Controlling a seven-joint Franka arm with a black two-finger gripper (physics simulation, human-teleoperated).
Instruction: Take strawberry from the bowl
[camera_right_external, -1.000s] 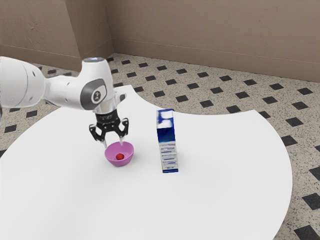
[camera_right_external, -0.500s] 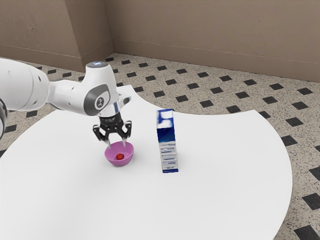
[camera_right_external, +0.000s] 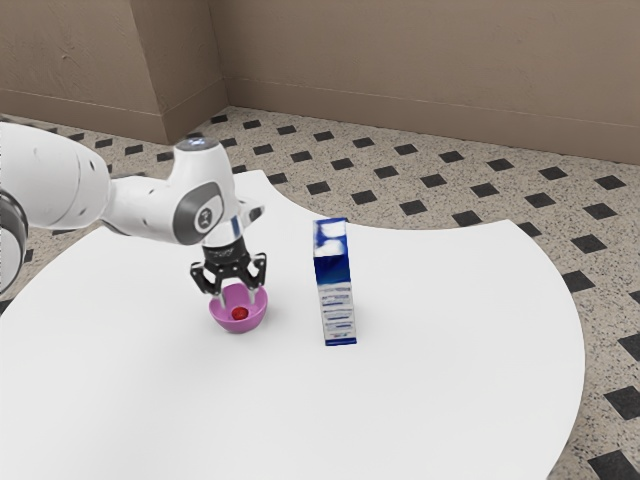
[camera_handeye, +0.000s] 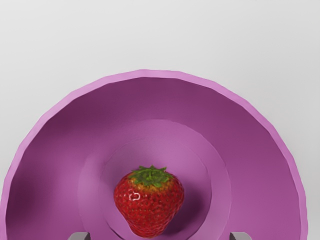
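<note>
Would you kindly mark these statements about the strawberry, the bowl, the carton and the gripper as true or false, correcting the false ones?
1. The strawberry lies inside the bowl. True.
2. The strawberry is held. False: the gripper is open, its fingers apart.
3. The carton stands upright on the table. True.
4. The carton leans against the bowl. False: bare table shows between them.
5. The strawberry has a green leafy top. True.
</note>
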